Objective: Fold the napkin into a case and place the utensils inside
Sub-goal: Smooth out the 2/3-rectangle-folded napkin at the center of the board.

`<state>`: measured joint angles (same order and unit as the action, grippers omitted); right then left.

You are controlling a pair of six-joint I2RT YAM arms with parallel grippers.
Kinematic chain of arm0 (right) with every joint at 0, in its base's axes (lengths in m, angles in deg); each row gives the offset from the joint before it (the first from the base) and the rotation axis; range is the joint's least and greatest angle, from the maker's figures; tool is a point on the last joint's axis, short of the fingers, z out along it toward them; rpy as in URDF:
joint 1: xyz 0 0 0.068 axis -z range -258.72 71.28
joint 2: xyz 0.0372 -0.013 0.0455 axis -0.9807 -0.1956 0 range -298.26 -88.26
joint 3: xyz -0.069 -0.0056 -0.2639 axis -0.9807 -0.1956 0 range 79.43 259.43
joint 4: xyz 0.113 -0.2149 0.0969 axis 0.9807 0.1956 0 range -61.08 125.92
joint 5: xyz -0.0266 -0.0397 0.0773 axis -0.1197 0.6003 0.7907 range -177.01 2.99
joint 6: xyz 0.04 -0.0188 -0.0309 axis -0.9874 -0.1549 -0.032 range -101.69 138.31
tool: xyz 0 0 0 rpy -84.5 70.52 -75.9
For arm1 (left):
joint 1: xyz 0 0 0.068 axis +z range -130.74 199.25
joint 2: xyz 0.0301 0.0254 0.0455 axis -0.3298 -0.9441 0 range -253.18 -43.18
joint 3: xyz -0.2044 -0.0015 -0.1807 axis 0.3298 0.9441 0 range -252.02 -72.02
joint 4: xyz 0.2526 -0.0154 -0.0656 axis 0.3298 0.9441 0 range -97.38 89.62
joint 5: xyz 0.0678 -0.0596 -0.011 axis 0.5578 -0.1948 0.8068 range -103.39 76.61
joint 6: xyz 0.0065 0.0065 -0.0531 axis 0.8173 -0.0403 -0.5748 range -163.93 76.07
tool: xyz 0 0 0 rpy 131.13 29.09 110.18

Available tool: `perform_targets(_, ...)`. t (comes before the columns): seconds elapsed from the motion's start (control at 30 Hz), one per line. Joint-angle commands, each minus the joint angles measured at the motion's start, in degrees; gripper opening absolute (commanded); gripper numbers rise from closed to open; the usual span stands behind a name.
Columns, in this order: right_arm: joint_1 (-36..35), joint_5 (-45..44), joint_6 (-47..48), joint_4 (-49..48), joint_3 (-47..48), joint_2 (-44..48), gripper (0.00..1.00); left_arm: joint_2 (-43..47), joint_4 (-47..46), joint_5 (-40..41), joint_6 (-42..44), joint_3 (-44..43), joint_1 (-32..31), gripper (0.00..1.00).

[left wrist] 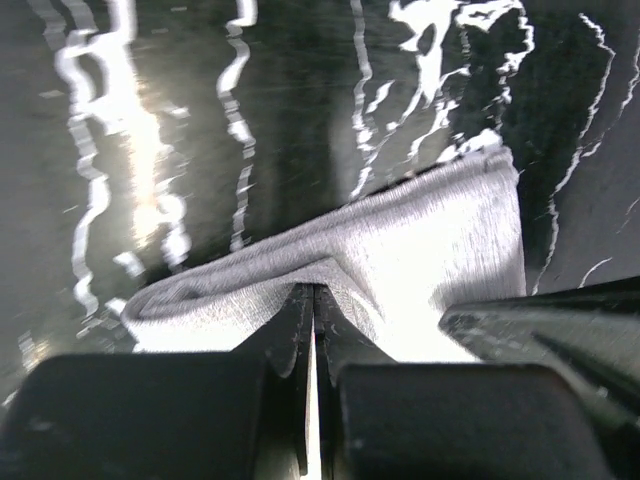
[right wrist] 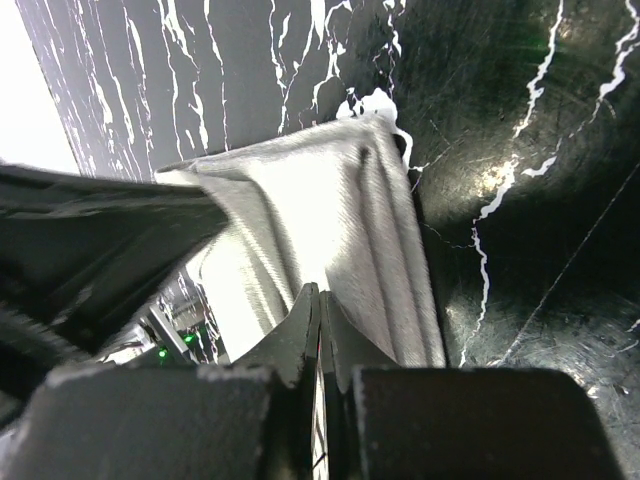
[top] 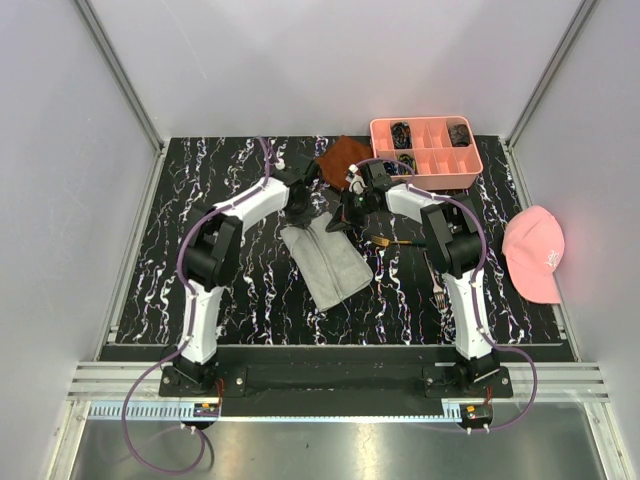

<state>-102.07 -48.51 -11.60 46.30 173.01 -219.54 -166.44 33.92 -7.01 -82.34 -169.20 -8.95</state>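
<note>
I'm pinching the napkin (top: pixel 325 262) with both pincers. It's light grey soft woven fabric, and a fine ribbed grain is showing in both wrist views. It's lying as a long layered strip on the black, white-veined marble bench (top: pixel 240 290), slanting from mid-bench toward the near right. The far end is rising off the surface to my fingertips.

The left pincer (left wrist: pixel 313 300) is gripping with jaws pressed together, just a hairline slit between them. It's clamping the strip's far-left corner, and the cloth is bunching into a rounded fold just ahead of the tips.

The right pincer (right wrist: pixel 318 298) is gripping the same way, closed to a sliver on the far-right edge, with fabric draping away in shallow creases. Both pincers are sitting close side by side over that far end.

- **Utensils:** the dark slim piece with gold end (top: pixel 397 242) is lying just right of the napkin. The silver fork (top: pixel 436 285) is lying further right, beside my right arm.
- **Far edge:** pink compartment tray (top: pixel 425 150) and rust-brown cloth (top: pixel 340 155).
- **Right side:** pink cap (top: pixel 535 253).
</note>
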Motion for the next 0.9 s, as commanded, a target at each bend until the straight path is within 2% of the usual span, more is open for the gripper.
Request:
perform_targets(0.0,0.24,0.0,-0.15,-1.22,1.17,-0.29,0.01,7.68,0.71,5.14,0.18,1.65,-0.18,0.0)
perform_targets(0.17,0.24,-0.88,-0.5,-1.22,0.73,-0.64,0.0,9.27,0.8,5.49,0.18,2.79,-0.1,0.0)
perform_targets(0.47,0.24,-4.66,-2.87,-1.74,-1.91,0.77,0.0,3.56,2.21,5.23,0.88,-0.54,-0.01,0.0)
perform_targets(0.7,0.24,-4.22,-3.05,-2.45,-2.18,0.59,0.0,0.66,2.38,3.83,1.59,-3.45,-0.09,0.0)
perform_targets(0.83,0.24,-4.05,-2.17,-2.36,-1.74,1.12,0.0,1.53,2.3,3.74,1.67,-3.54,-0.01,0.16)
perform_targets(0.87,0.24,-4.22,-1.99,-2.27,-1.65,1.29,0.0,2.23,2.3,4.0,1.76,-3.27,0.08,0.28)
